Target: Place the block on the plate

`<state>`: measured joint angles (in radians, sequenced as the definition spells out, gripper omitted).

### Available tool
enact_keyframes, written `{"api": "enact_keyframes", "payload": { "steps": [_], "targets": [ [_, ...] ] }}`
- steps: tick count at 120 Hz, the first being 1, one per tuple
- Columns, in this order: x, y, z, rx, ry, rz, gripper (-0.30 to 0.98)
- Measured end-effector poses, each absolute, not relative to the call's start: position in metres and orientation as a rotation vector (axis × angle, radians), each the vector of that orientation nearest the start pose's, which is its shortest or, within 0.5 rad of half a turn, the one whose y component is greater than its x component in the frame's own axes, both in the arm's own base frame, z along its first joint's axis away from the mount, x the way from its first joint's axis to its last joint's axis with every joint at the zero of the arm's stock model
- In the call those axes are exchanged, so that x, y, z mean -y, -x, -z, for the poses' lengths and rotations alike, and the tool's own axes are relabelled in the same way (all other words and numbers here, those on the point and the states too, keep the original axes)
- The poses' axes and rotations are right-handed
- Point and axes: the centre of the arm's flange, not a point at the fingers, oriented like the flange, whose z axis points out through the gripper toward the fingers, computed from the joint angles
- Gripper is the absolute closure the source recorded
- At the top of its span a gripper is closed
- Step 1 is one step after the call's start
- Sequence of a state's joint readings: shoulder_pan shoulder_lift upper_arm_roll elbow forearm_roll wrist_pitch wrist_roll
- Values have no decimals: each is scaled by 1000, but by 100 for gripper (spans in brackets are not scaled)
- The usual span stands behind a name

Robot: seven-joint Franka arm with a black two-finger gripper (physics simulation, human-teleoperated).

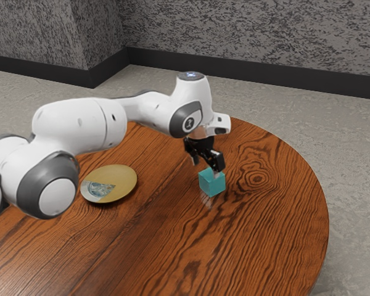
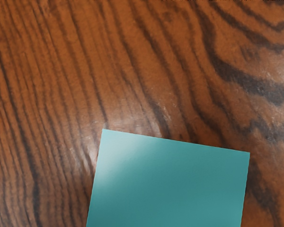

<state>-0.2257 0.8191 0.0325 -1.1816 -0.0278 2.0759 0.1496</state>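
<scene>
"Teal block (image 1: 212,183), smooth and cube-shaped: where is it?"

"Just below the gripper's (image 1: 206,168) fingers (image 1: 217,161), which stand spread apart."

"Which way does it point?"

"Its sides look about equal, and its edges sit askew to the wooden table's (image 1: 265,240) dark, wavy grain."

"And the plate (image 1: 124,182)?"

"Round, shallow, mostly yellow with a patterned patch, well apart from the fingers, toward the exterior view's left."

The white arm (image 1: 80,126) reaches in from the exterior view's left, elbow bent, its wrist (image 1: 193,98) above the black gripper (image 1: 205,168), which points downward, fingers (image 1: 217,161) apart.
</scene>
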Motion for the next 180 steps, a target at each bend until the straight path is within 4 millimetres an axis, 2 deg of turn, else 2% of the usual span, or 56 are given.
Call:
{"api": "enact_keyframes", "payload": {
  "steps": [33,101,145,161,173,180],
  "targets": [
    [161,-750,-283,-562,3101,85,0],
    [163,-751,-262,-585,3099,66,0],
    [164,-751,-267,-594,3098,77,26],
    [164,-751,-277,-594,3094,91,30],
    [163,-748,-319,-590,3088,150,33],
    [153,-742,-347,-568,3076,164,34]
  ]
}}
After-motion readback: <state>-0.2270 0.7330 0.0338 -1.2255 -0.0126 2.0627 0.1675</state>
